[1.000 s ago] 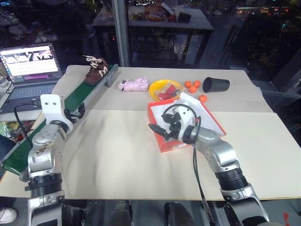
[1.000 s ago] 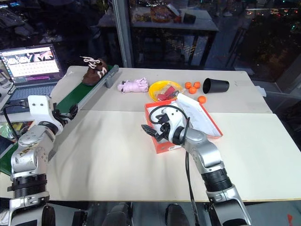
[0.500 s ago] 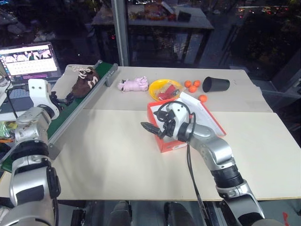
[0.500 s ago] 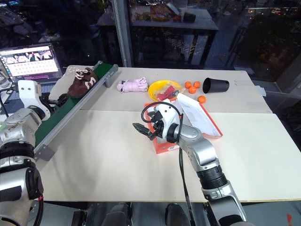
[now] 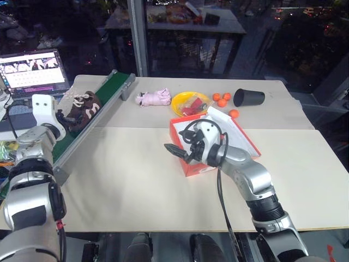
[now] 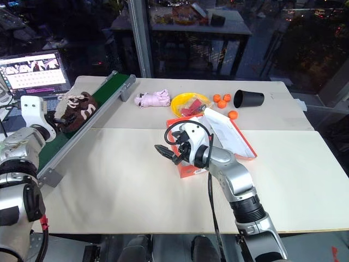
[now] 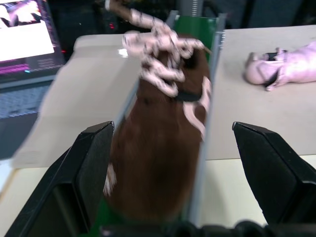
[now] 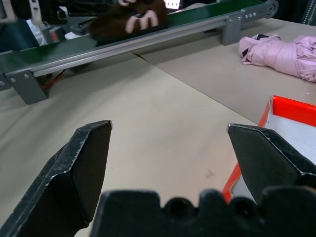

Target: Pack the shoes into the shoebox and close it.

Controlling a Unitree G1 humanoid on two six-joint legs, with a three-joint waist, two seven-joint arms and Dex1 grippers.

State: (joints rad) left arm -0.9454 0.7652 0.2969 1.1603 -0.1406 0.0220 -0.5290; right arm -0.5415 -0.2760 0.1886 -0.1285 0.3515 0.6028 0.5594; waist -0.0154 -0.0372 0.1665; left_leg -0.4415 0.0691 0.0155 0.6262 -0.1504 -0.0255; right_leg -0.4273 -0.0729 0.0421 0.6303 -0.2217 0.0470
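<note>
While the shoebox point(image 5: 192, 143) sits open on the table point(image 5: 136, 180), red-orange outside and white inside with its lid leaning back, the one shoe point(image 5: 82, 108) I can see is still over on the green conveyor belt point(image 5: 101, 106), well apart from the box. It's dark brown and fuzzy, with cream laces in a messy tangle and pale trim down the side. The left gripper point(image 7: 173, 163) is right at the shoe, fingers spread wide on either side of it, not squeezing. The right gripper point(image 5: 174, 150) hangs by the near left corner of the box, fingers wide apart too, nothing in them. The left wrist view gives the laces and fuzz up close, which the head views don't really resolve. The right wrist view shows the belt's metal side rail and the box's orange edge. The head views add what lies beyond the box: a pink plush bundle point(image 5: 154, 98), a yellow bowl point(image 5: 188, 102), some small orange balls point(image 5: 222, 99) and a tipped-over black cup point(image 5: 249, 97), plus a laptop point(image 5: 32, 73) behind the belt.
</note>
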